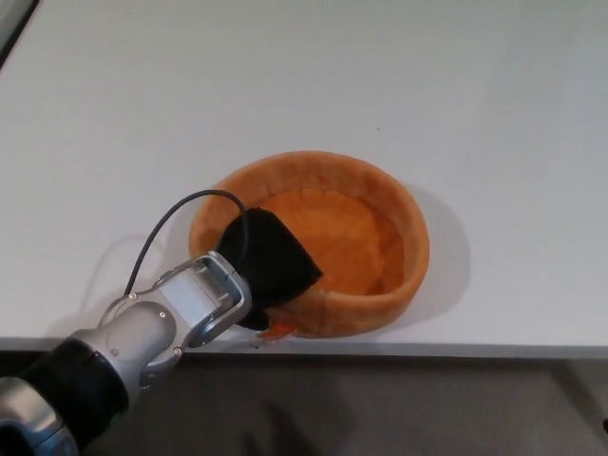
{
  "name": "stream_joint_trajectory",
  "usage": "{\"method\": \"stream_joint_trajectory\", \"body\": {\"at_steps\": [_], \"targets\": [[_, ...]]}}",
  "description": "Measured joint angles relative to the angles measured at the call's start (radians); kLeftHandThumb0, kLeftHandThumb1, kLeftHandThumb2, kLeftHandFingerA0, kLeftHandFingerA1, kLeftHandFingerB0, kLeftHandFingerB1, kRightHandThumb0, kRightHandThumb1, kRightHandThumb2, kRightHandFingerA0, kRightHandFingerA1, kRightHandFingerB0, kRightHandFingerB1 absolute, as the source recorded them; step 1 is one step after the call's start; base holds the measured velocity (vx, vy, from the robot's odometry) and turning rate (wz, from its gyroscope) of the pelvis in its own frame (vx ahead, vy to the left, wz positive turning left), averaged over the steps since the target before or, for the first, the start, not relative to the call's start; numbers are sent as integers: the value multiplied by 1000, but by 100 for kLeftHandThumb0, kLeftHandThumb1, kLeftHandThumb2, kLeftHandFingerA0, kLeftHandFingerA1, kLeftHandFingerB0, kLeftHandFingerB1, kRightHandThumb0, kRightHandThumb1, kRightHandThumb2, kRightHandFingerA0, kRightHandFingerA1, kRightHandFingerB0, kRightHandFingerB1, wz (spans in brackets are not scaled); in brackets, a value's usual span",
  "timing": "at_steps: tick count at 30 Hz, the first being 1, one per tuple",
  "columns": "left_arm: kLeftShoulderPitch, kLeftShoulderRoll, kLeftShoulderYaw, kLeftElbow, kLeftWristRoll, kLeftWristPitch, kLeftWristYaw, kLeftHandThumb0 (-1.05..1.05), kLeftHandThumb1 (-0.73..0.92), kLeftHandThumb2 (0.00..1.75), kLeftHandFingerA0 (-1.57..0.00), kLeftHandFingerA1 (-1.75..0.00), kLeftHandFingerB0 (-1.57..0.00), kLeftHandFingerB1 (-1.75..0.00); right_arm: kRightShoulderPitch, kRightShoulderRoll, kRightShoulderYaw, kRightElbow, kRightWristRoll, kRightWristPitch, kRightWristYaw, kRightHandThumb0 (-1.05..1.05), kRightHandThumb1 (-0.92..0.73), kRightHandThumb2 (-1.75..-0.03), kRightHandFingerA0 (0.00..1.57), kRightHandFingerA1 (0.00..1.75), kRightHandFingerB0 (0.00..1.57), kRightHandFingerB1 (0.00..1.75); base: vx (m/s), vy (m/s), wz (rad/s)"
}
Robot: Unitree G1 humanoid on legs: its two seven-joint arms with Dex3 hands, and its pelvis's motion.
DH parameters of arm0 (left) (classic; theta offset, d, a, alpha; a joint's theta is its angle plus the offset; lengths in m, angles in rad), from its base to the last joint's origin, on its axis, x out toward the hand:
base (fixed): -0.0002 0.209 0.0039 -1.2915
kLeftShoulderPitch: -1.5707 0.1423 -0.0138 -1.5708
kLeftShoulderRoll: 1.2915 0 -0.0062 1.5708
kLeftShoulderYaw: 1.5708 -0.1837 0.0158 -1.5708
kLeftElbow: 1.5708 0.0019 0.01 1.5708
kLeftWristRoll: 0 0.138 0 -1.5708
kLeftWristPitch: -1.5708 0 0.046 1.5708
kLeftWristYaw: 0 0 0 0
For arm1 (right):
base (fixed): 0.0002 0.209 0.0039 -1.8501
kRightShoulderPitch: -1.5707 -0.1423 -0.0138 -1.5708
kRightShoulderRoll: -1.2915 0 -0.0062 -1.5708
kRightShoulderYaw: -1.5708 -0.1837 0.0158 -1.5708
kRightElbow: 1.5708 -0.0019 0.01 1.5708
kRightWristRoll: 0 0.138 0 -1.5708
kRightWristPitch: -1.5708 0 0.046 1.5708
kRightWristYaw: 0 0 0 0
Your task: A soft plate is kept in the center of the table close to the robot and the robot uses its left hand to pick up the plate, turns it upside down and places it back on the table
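your left hand is clamped on the near-left rim of the soft orange plate, black fingers folded over the wall into the inside, so it's pinching that edge. the plate sits upright on the white table, right by the front edge, with a small orange tag poking out underneath.

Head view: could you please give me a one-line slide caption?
Left hand gripping the near-left rim of the upright orange soft plate at the white table's front edge.
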Motion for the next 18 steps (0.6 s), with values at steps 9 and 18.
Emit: {"method": "stream_joint_trajectory", "body": {"at_steps": [9,18], "targets": [[84,-130,193,-30,-143,34,-89,-17,57,56,-74,-175,-61,-175,-4,0,1,0,-1,0,0,-81,-75,-107,33,53,16,46,0,0,0],[126,-236,311,-77,-296,50,-215,-22,51,69,-82,-175,-70,-175,-6,0,1,0,-1,0,1,-80,-74,-107,32,54,17,47,0,0,0]]}}
